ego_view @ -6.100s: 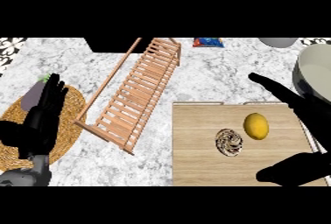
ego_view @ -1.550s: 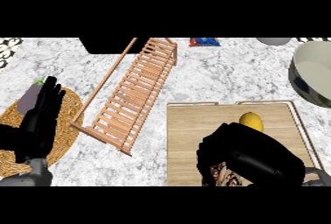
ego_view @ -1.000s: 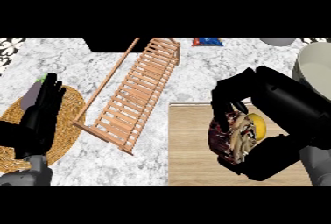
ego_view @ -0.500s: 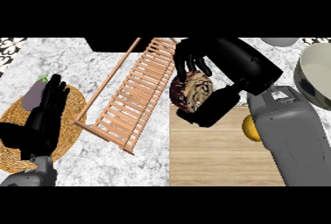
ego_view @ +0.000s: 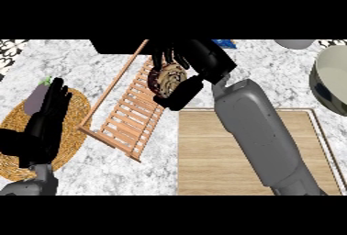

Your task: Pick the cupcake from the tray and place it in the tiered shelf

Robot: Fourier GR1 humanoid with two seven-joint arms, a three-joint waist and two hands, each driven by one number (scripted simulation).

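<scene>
Between the curled fingers of the right hand sits the cupcake, which could roll off the sloping tiered shelf slats beneath if released here.

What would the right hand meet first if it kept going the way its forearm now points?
Probably the wooden tiered shelf: the right hand, curled round the cupcake, is already over its upper slats. Height above them is unclear.
</scene>
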